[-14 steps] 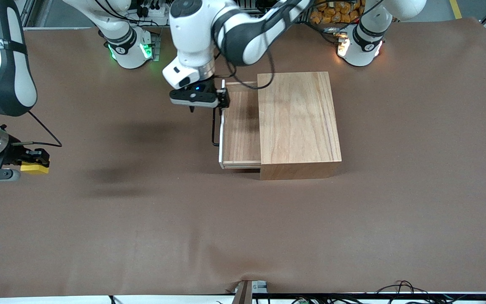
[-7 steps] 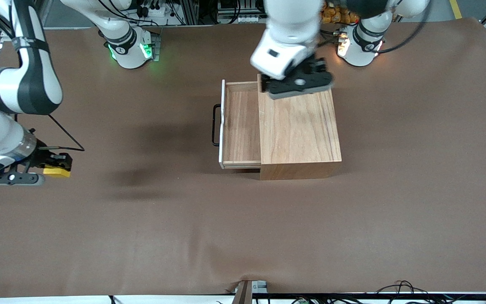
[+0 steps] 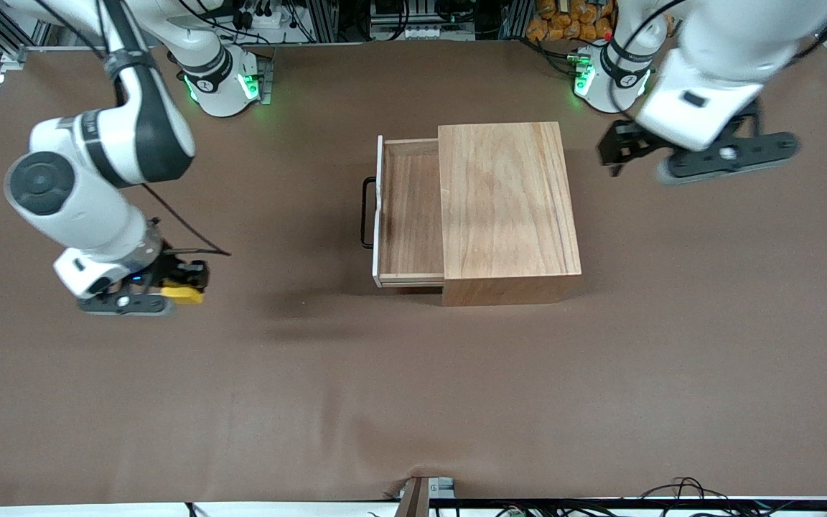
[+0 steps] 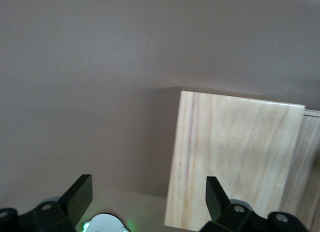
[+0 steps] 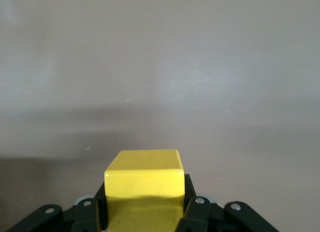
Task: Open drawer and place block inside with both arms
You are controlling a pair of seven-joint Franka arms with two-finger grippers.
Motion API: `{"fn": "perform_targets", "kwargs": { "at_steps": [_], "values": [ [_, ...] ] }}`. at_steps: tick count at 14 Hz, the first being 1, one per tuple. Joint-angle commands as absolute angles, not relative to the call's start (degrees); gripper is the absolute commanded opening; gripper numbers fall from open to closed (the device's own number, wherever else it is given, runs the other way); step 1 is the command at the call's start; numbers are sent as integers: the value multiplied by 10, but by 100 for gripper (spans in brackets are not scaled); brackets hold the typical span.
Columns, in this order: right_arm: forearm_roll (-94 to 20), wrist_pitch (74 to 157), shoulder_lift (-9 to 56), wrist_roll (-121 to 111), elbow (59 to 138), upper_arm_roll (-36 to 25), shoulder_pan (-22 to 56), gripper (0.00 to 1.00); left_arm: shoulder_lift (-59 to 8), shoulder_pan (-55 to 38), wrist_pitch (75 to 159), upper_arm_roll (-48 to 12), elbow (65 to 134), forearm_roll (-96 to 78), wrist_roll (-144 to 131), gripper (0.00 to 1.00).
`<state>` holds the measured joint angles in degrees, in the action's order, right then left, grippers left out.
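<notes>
Over bare mat, right hand [image 3: 187, 283] gripping block [image 3: 182, 292], drawer [image 3: 408, 208] open

You get even, bright overhead light on the brown table [image 3: 413, 402], with no glare. Soft shadows lie beside the box [image 3: 507, 208] and inside the drawer [image 3: 410, 208]. The left arm [image 3: 708, 100] is smeared with motion blur. Both wrist views are hazy; the block [image 5: 144, 184] looks sharp, with a dark band of shadow on the table past it.
</notes>
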<state>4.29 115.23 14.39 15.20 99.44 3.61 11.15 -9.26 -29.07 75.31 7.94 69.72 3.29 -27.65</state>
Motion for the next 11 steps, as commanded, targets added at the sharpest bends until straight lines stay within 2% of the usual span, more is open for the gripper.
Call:
{"fn": "perform_targets", "kwargs": {
  "at_steps": [1, 3, 5, 8, 11],
  "values": [
    [34, 1139, 152, 183, 980, 31, 171, 12, 8, -253, 818, 68, 842, 33, -246, 100],
    [34, 1143, 161, 225, 980, 31, 217, 12, 57, -242, 862, 69, 921, 33, -225, 100],
    [34, 1146, 170, 238, 979, 31, 256, 15, 81, -214, 875, 69, 955, 33, -188, 100],
    [29, 1154, 171, 242, 979, 33, 291, 15, 90, -168, 872, 69, 961, 29, -121, 100],
    [-49, 1173, 169, 242, 979, 32, 329, 15, 86, -131, 872, 71, 943, 26, -78, 100]
  ]
}}
